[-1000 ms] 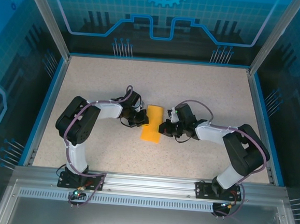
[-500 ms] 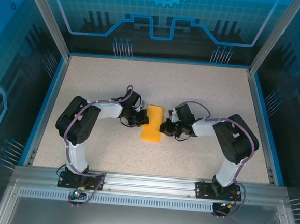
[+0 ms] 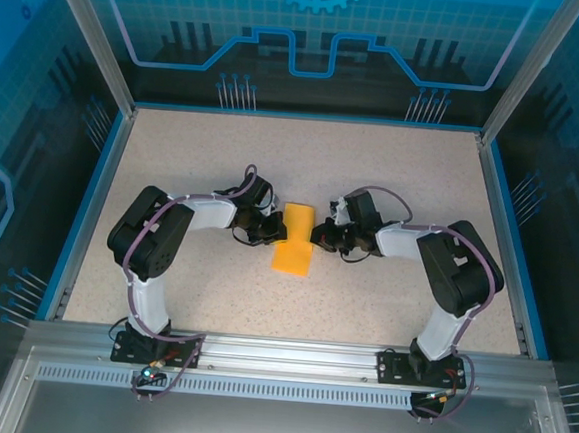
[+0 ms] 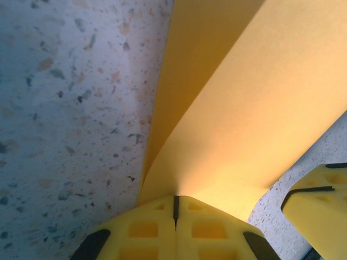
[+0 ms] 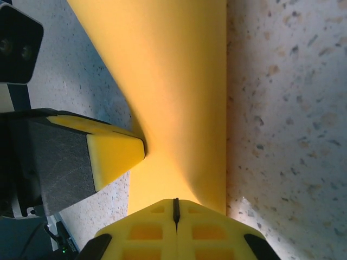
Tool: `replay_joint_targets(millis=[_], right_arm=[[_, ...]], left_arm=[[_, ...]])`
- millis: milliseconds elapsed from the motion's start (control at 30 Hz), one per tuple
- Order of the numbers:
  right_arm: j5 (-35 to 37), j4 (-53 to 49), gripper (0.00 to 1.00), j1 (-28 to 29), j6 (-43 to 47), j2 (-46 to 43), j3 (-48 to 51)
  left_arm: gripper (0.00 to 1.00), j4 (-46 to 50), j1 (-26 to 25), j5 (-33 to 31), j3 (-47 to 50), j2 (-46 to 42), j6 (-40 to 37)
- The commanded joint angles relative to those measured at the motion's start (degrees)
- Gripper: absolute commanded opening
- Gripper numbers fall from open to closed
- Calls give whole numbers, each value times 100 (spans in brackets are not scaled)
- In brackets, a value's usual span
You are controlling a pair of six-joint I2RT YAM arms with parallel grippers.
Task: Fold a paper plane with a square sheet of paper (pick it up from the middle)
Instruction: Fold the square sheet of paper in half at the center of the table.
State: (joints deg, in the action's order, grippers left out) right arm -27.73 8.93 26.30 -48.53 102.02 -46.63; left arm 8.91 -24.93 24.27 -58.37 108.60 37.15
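The square sheet of paper (image 3: 294,239) is orange-yellow and lies at the table's middle, folded into a narrow upright rectangle, not a paper plane. My left gripper (image 3: 279,233) is shut, its yellow tip (image 4: 175,198) set against the sheet's left edge, where the upper layer (image 4: 255,108) lifts a little. My right gripper (image 3: 315,236) is shut too, its tip (image 5: 175,201) on the paper's right edge (image 5: 184,108). The two tips face each other across the strip. The left gripper's fingertip (image 5: 116,154) rests on the paper in the right wrist view.
The speckled beige tabletop (image 3: 204,150) is bordered by a blue rim (image 3: 89,211) and angled frame posts (image 3: 93,36). An aluminium rail (image 3: 279,354) runs along the near edge by the arm bases.
The right arm's elbow has swung in toward the centre and its gripper has slid slightly farther along the paper's right edge. The left arm and the paper have stayed put.
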Motion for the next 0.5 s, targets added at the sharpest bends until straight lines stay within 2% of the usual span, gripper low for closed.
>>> replay_joint_targets(millis=[0, 200, 467], right_arm=[[-164, -39, 0, -47, 142, 264, -130], [337, -319, 0, -46, 166, 502, -81], [165, -395, 0, -63, 125, 57, -221]], left_arm=[[0, 718, -56, -520, 221, 294, -129], [0, 774, -56, -563, 208, 294, -192], [0, 792, -54, -581, 212, 278, -206]])
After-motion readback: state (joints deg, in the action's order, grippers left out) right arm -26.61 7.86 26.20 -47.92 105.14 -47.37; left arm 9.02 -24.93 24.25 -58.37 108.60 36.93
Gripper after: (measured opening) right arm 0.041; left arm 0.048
